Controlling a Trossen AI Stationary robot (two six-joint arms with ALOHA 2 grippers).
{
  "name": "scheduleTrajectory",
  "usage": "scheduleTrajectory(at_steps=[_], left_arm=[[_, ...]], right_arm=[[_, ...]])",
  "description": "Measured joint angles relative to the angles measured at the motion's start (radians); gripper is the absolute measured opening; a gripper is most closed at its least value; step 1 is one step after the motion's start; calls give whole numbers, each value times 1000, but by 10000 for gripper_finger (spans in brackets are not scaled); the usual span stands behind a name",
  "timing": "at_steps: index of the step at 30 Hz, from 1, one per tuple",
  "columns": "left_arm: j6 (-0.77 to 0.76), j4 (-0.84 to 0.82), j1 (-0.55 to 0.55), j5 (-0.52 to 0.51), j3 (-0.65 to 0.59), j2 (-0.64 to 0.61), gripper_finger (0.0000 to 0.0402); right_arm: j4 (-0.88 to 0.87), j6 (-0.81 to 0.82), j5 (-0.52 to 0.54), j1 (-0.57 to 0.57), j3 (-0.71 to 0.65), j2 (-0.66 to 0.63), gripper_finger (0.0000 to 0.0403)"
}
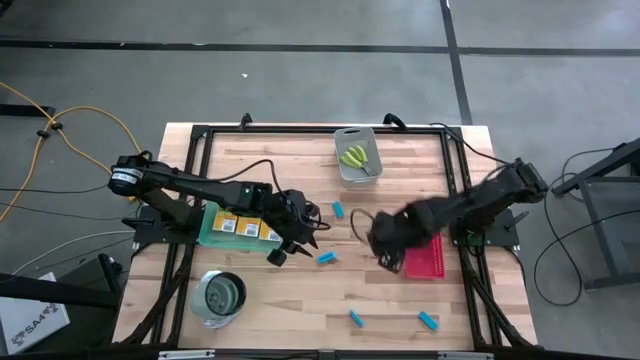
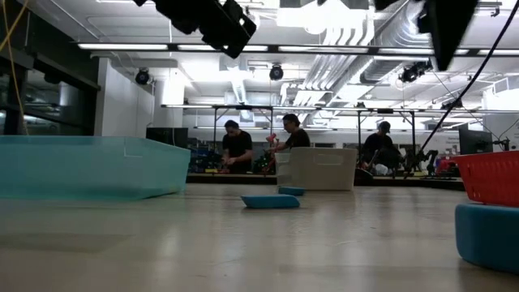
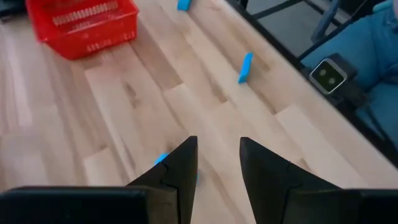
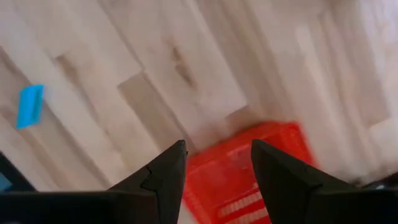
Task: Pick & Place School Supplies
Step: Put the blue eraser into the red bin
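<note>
2 dark, jointed arms. The left arm [image 1: 190,185] carries a silver ring and thin black cable. Each gripper has 2 black wedge-shaped fingers [image 3: 177,171].

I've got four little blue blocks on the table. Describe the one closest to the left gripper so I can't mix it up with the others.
Start at the green bin on the table's left side, which carries the yellow crayon boxes. Just off its right end hangs the left gripper, jaws open. The blue block lies right beside its fingertips, between the bin and the red tray; the other three lie farther off.

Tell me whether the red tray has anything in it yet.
No, it's empty. The red tray is partly covered by the right tool from above; its visible part in the left wrist view shows nothing inside.
</note>
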Motion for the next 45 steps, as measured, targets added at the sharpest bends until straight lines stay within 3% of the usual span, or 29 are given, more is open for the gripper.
scheduleTrajectory(at_steps=[7, 16, 29, 45], left_arm=[[-11, 73, -56, 0, 0, 0, 115], [-19, 140, -91, 0, 0, 0, 115], [-43, 175, -108, -1, 0, 0, 115], [-71, 222, -140, -3, 0, 0, 115]], right_arm=[[1, 358, 76, 236, 0, 3, 173], [35, 623, 88, 434, -1, 16, 173], [266, 798, 71, 644, -135, 114, 173], [362, 1016, 66, 792, -149, 272, 173]])
